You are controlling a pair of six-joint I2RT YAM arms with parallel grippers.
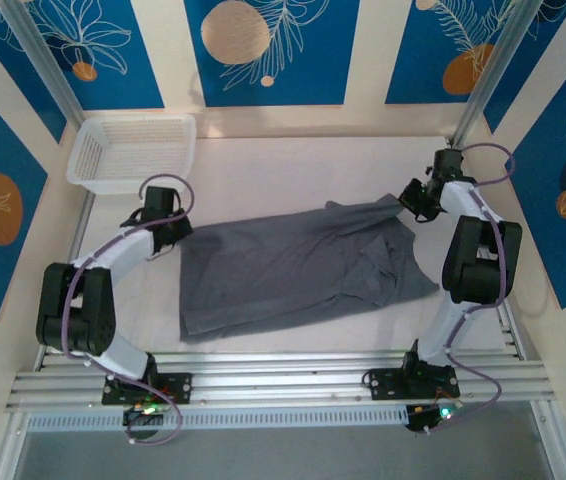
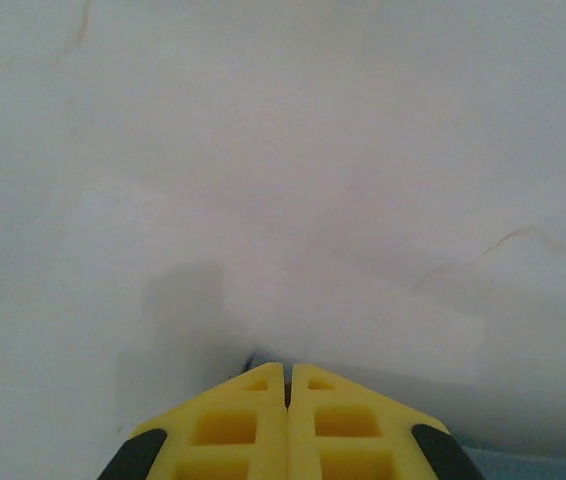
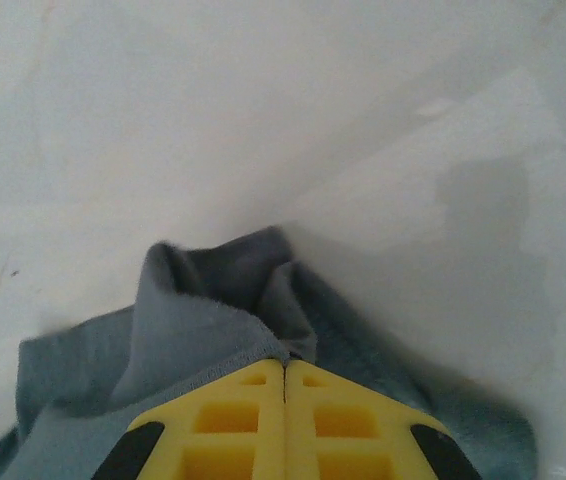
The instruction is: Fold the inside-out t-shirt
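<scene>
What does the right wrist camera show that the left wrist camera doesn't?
Right wrist: grey t-shirt fabric, bunched up and pinched in the shut right gripper. Left wrist: the left gripper, shut, over the bare white table, with a grey sliver in the bottom right corner too small to identify. Both: closed yellow fingers with pale tabletop beyond them.

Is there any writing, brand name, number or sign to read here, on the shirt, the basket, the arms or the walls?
No readable text anywhere.
t-shirt: plain grey, no print or label showing.
basket: white mesh, unmarked.
wall panels: blue with leaf and circle drawings, no words.
arm bases: small green lights; any lettering is too small to read.
</scene>
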